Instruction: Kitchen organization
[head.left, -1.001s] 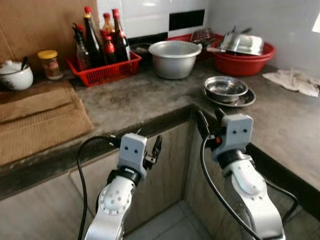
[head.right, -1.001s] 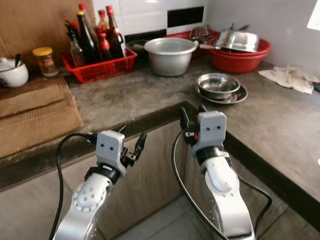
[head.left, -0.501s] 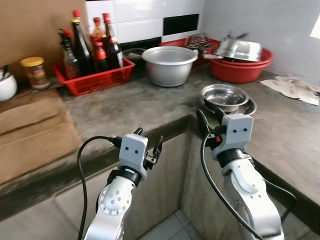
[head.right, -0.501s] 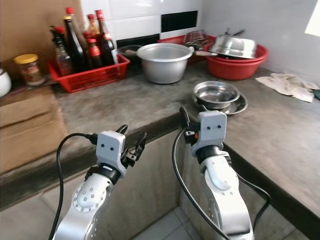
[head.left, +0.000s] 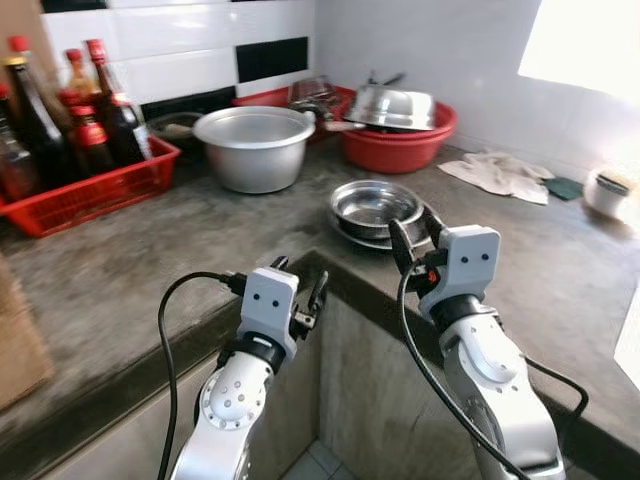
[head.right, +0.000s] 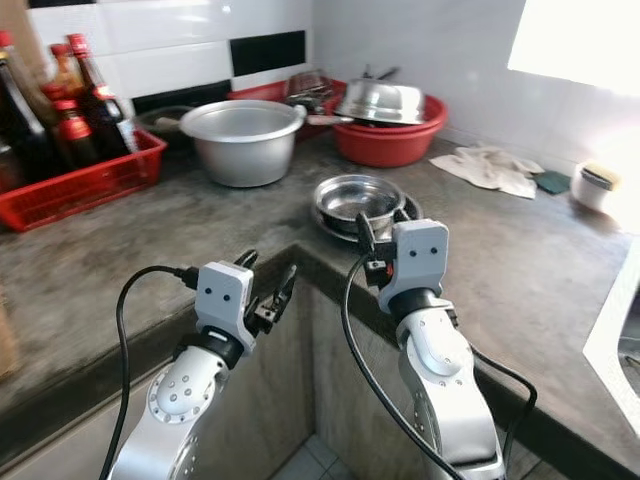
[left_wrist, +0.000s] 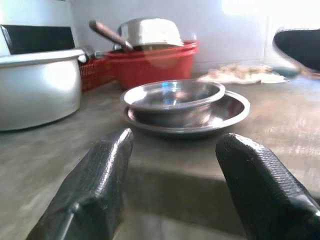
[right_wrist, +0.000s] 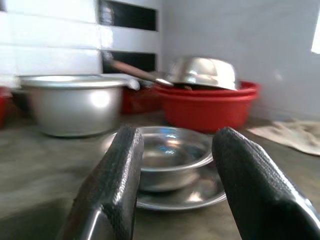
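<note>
i hold both grippers, left and right, jaws spread, empty, before the counter corner near the steel bowl.

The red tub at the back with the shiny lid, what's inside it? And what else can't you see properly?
- Red tub: its contents are hidden in the eye views by the upturned steel bowl resting on top.
- Sauce bottles in the red basket: cut off by the left edge, labels too small to read.
- Small white container by the window: washed out by glare.
- Steel bowl on its plate: partly blocked by the right gripper fingers in the right wrist view.
</note>
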